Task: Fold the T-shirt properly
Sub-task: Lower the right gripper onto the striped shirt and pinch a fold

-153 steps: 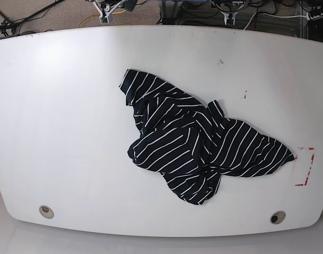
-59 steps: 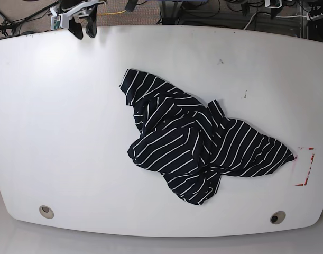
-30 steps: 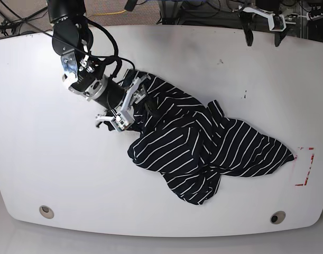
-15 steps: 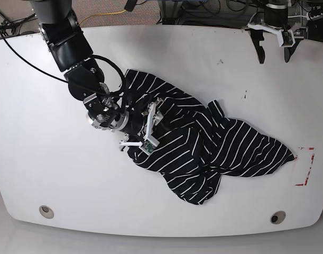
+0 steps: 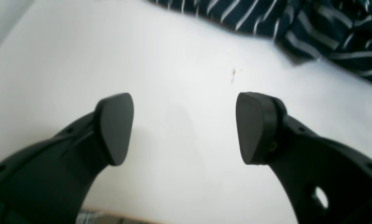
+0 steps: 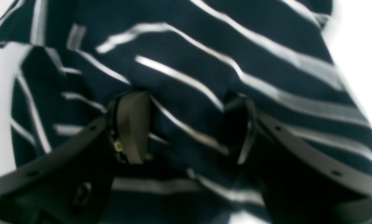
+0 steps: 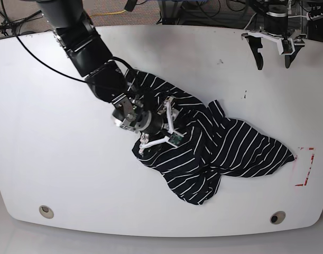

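Note:
The T-shirt [image 7: 240, 151], black with thin white stripes, lies crumpled on the middle and right of the white table [image 7: 55, 137]. My right gripper [image 7: 161, 127] is above the shirt's left half. In the right wrist view its jaws [image 6: 187, 129] stand apart, with the striped cloth [image 6: 204, 46] showing between the two fingers. My left gripper [image 7: 273, 64] hangs open over the bare table at the back right, clear of the shirt. Its wrist view shows nothing between the fingers [image 5: 185, 127], with the shirt's edge [image 5: 329, 37] further off at the upper right.
A red tape mark [image 7: 305, 166] sits at the table's right edge, just beyond the shirt's tip. Two round holes [image 7: 45, 211] [image 7: 278, 217] lie near the front edge. Small dark specks [image 7: 245, 96] dot the back right. Cables run behind the table.
The right arm has swept from the shirt's upper left corner in over its left half, jaws held apart. The left gripper has moved up and out over the back right.

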